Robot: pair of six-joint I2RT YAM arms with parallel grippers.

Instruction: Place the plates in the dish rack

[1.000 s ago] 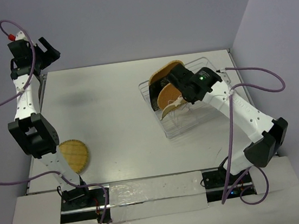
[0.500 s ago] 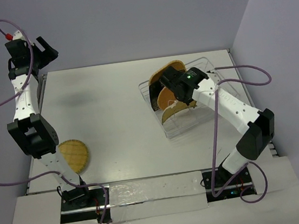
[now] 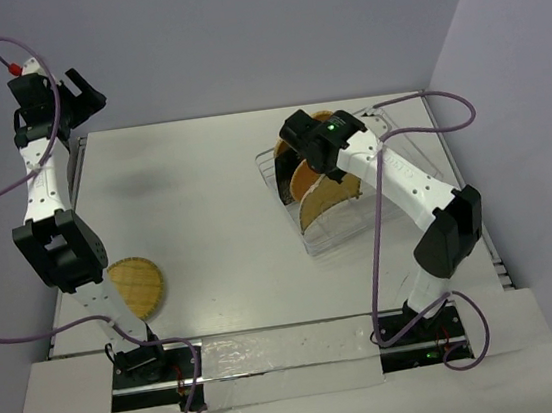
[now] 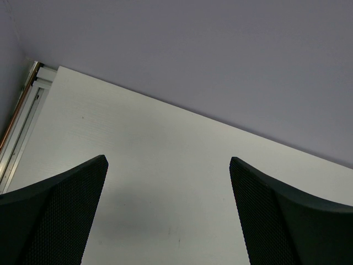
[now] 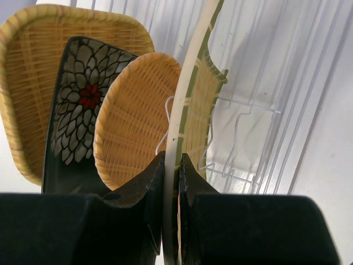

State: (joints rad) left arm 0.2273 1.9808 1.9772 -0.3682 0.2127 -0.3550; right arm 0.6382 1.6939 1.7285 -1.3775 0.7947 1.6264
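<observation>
The dish rack (image 3: 364,224) stands at the right back of the table. In it stand a rounded-square woven plate (image 5: 30,83), a dark leaf-pattern plate (image 5: 77,105) and a round woven plate (image 5: 135,116). My right gripper (image 5: 172,165) is shut on the white rim of a fourth woven plate (image 5: 205,94), which stands on edge among the rack's tines (image 5: 242,118). From above, that plate (image 3: 324,201) shows below my right gripper (image 3: 330,168). One round woven plate (image 3: 137,287) lies flat by the left arm's base. My left gripper (image 3: 81,94) hangs open, high at the back left corner.
The left wrist view holds only bare table between the open fingers (image 4: 55,215) and the back wall. A purple cable (image 3: 386,203) loops beside the right arm over the rack. The rack's near slots (image 5: 287,127) hold no plates.
My right arm has swung back and left over the rack, carrying the gripped plate, which now stands more upright among the tines. The left arm has barely moved.
</observation>
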